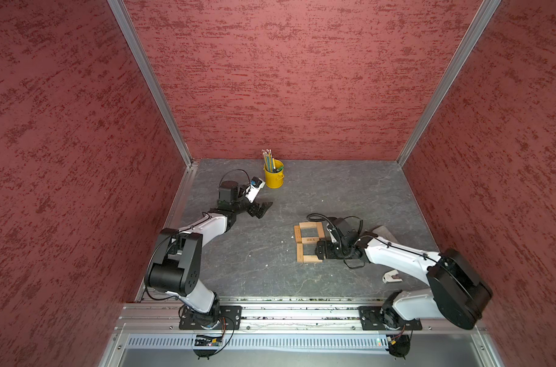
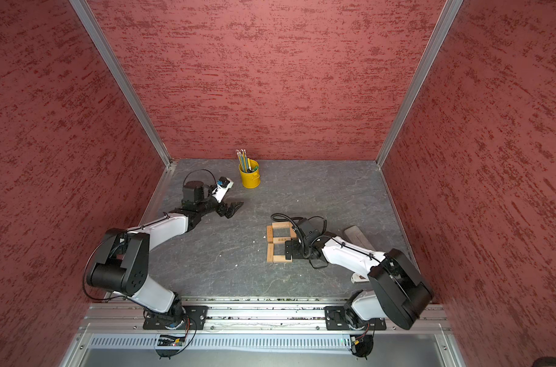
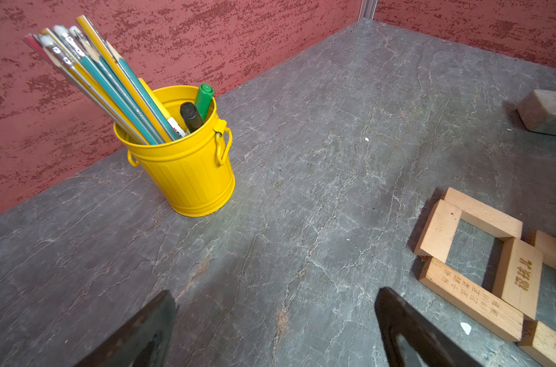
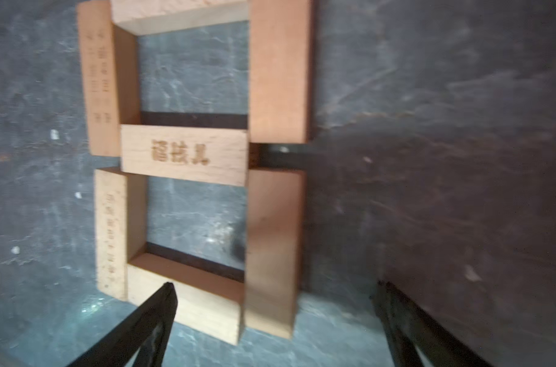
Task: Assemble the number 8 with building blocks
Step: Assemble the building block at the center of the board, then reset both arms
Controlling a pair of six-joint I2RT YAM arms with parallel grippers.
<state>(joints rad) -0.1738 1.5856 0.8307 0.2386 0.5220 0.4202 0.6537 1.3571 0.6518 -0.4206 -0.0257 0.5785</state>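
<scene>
The building blocks, tan wooden bars, lie flat on the grey table as the number 8 (image 1: 308, 225) (image 2: 281, 226), two square loops stacked. In the right wrist view all its bars show, the middle bar (image 4: 183, 155) bearing dark print. My right gripper (image 1: 318, 248) (image 4: 275, 286) is open over the figure's lower right bar (image 4: 270, 238), which lies on the table between the spread fingers, touching neither. My left gripper (image 1: 264, 208) (image 3: 276, 294) is open and empty, high over bare table to the left of the figure and further back. One end of the figure (image 3: 480, 216) shows in the left wrist view.
A yellow bucket (image 1: 273, 178) (image 3: 187, 171) of pencils and markers stands at the back by the wall. A grey block (image 1: 385, 233) (image 3: 546, 112) lies right of the figure. A small white-grey plastic piece (image 1: 391, 275) sits near the right arm's base. Red walls close three sides.
</scene>
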